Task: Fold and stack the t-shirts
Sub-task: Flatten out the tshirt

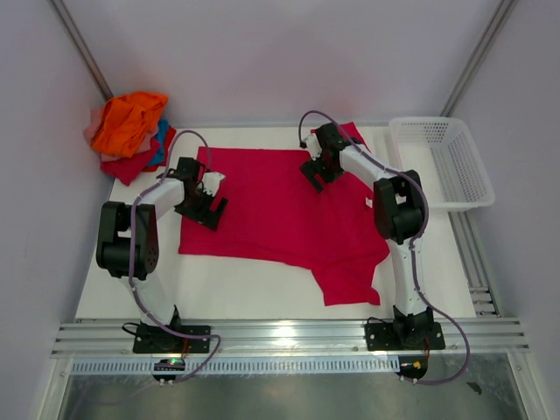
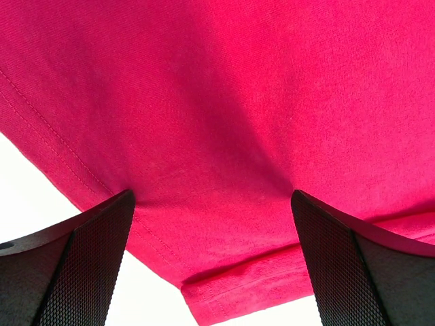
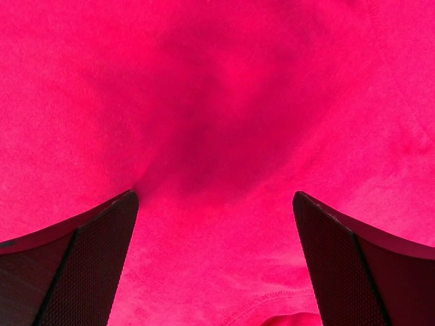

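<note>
A crimson t-shirt (image 1: pixel 280 210) lies spread flat on the white table (image 1: pixel 236 289), one sleeve pointing toward the near edge. My left gripper (image 1: pixel 210 194) stands open over the shirt's left edge. In the left wrist view its jaws (image 2: pixel 212 197) are wide apart, tips down on the cloth (image 2: pixel 224 102), beside a folded-over hem corner (image 2: pixel 238 285). My right gripper (image 1: pixel 317 171) is open over the shirt's far right part. In the right wrist view its jaws (image 3: pixel 214 197) straddle smooth cloth (image 3: pixel 217 88) with a stitched seam (image 3: pixel 272 302) below. More t-shirts (image 1: pixel 131 127), orange on top, are heaped at the back left.
A white mesh basket (image 1: pixel 442 162) stands at the table's right side. Grey walls close in on three sides. Aluminium rails (image 1: pixel 289 337) run along the near edge by the arm bases.
</note>
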